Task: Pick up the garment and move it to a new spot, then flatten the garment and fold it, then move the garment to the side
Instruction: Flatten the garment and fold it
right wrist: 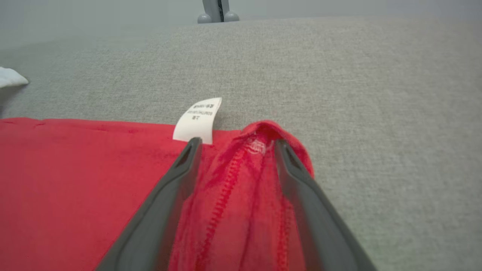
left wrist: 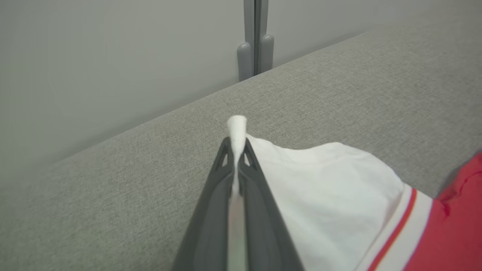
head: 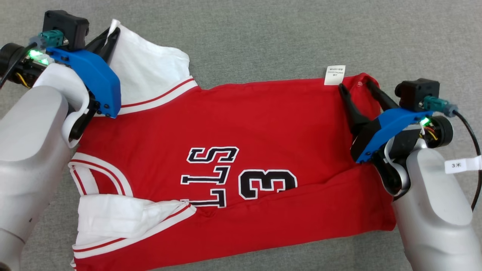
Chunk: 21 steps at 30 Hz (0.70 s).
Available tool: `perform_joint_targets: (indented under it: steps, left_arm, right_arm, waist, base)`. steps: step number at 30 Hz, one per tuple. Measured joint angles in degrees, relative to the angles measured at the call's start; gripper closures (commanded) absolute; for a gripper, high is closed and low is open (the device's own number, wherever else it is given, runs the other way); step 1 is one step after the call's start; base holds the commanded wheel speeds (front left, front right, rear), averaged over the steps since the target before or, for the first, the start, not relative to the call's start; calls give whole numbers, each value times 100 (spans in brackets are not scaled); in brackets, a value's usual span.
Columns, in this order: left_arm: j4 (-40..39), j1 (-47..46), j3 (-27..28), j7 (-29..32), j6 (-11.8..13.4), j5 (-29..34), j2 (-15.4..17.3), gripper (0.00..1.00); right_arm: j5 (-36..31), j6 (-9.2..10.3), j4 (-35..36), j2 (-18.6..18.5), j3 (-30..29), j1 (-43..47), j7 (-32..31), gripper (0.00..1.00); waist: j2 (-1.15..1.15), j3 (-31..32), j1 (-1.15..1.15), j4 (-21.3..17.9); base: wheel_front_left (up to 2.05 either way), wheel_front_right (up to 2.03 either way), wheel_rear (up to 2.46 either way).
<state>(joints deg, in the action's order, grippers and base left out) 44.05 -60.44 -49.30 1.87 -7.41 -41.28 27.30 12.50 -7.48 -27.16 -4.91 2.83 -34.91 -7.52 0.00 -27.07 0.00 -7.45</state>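
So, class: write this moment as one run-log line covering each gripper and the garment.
left gripper: shut on white sleeve | right gripper: open, straddling red hem corner | garment: spread on grey surface

Lighting's soft and even, no glare on the grey fabric surface [head: 263, 37], just faint shadows hugging the jersey [head: 263, 124] edges. Green LEDs [head: 35, 54] bloom a little. Head view's crisp. In its wrist view the left gripper [left wrist: 237, 145] smears close to the lens, and the far wall [left wrist: 94, 56] looks mushy.
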Motion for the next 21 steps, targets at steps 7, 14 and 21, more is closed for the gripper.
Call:
perform_joint_targets:
  steps: [7,14,21]
  left_arm:
    - [-4,-83,-148,-100,0,-52,-51,100]
    - [21,-135,-220,-227,0,-129,-60,100]
    - [71,-42,-146,-630,0,-265,-54,100]
  right_arm:
    - [46,0,-435,21,-200,-325,-25,0]
    - [16,0,-882,48,-359,-569,126,100]
    - [126,0,-991,15,-356,-531,679,100]
  waist:
    - [0,-41,0,90]
    - [0,-63,0,155]
    - [0,219,0,230]
  base:
    - [0,0,0]
    - [0,0,0]
    - [0,0,0]
